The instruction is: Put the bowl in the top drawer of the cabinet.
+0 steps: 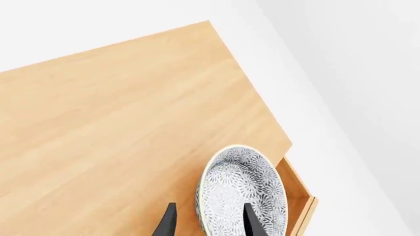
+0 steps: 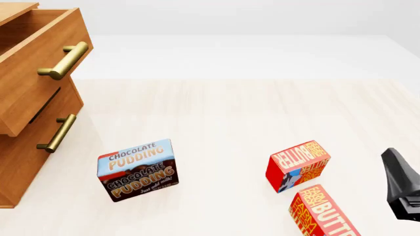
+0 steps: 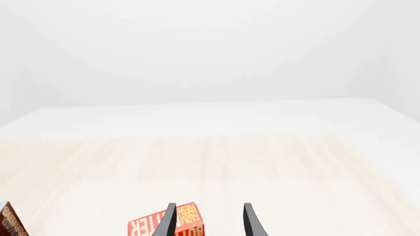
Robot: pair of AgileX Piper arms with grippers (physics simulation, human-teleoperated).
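1. Left hand (image 1: 208, 223) shows only in its wrist view: two dark fingertips with the bowl's rim between them, one tip (image 1: 253, 223) over the patterned inside, the other (image 1: 165, 223) outside the bowl, so it appears to grip the wall.
2. The bowl (image 1: 239, 189) is tilted on edge, its grey-and-white flower-patterned inside facing the camera, above the cabinet's (image 1: 131, 123) flat wooden top and right at the edge where the top drawer (image 1: 303, 199) juts out.
3. From the front, the top drawer (image 2: 36, 64) stands pulled out, its brass bar handle (image 2: 66, 60) forward of the lower drawer's handle (image 2: 58, 132).
4. Right hand (image 3: 208, 221) hangs over the pale desk (image 3: 262, 162), fingers parted with nothing between them; a red butter box (image 3: 147, 225) lies below.
5. On the desk (image 2: 229, 113) the chocolate pudding box (image 2: 136, 169) stands near the cabinet, well apart from two butter boxes (image 2: 298, 164) (image 2: 321, 214) near the right hand (image 2: 402, 189).
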